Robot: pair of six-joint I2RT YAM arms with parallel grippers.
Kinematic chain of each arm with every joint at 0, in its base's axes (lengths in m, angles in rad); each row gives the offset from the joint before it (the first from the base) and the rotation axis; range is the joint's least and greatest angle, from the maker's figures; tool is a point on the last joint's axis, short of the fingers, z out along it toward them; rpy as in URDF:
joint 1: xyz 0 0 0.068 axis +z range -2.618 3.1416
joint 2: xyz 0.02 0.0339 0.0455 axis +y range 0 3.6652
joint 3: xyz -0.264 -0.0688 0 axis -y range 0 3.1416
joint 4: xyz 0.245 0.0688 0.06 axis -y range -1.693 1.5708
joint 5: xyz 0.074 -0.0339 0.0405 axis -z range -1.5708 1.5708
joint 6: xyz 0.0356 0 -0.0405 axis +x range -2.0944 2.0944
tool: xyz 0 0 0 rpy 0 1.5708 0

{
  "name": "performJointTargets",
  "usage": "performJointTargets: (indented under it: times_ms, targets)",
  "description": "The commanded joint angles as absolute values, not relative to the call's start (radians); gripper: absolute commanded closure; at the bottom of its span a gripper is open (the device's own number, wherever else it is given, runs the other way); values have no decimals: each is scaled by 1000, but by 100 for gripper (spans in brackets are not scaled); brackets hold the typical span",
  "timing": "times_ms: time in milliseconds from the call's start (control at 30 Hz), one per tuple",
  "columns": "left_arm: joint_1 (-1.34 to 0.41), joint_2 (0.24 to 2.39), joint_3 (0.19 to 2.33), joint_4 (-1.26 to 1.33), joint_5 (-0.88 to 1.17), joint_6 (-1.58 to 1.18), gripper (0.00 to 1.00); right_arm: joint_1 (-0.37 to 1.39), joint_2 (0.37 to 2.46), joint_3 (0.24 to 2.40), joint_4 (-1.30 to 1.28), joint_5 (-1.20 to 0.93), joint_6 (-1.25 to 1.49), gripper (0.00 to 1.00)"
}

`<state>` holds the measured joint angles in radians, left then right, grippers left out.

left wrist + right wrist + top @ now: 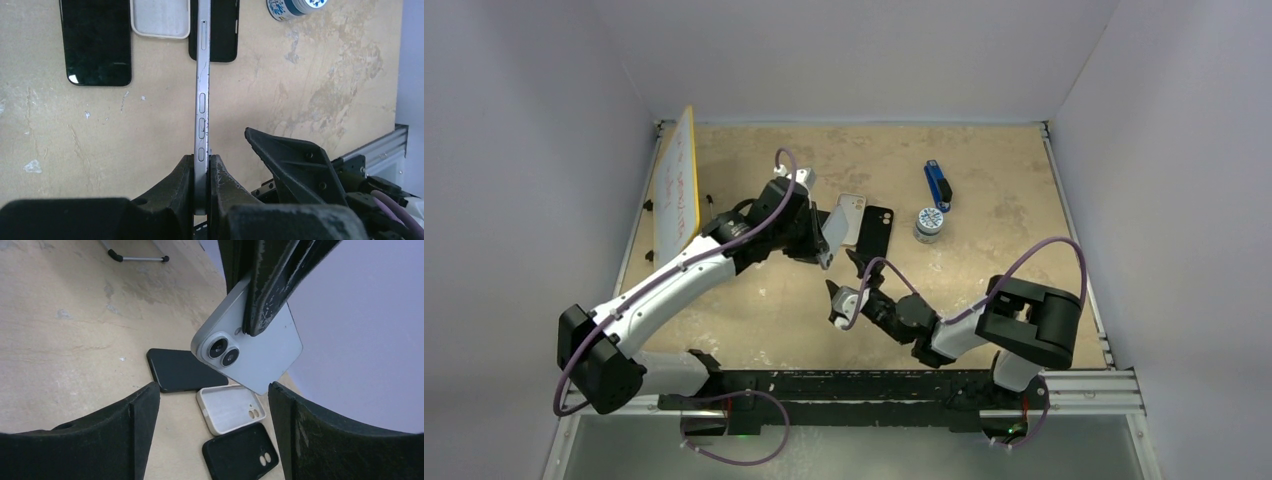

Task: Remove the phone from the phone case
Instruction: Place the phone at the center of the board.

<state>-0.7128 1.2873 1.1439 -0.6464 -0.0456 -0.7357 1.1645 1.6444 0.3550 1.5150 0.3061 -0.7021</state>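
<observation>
Phone (265,350), pale blue with twin rear lenses, is hanging clear of the table at the upper centre of the right wrist view, out of any case. The left gripper (202,170) is pinching it by one end, its fingers (270,290) pressing flat on both faces. In the left wrist view the phone is showing edge-on, running up the middle of the frame. Below it on the tan table (984,260), a black phone (97,42) is lying screen up at upper left, an empty white case (160,17) is sitting just beside it, and an empty black case (225,30) is lying to the right, partly behind the held phone. The right gripper (844,277) is hovering near the centre of the top view, its fingers (145,405) spreading wide and gripping nothing. A small round jar (929,224) and a blue tool (937,184) are lying right of the cases.
</observation>
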Motion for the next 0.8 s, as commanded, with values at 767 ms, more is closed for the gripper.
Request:
performJointTargets:
  times_ms: [767]
  targets:
    - [-538, 1238, 1167, -637, 533, -633, 100, 1171, 1678, 425, 1856, 279, -1150, 55]
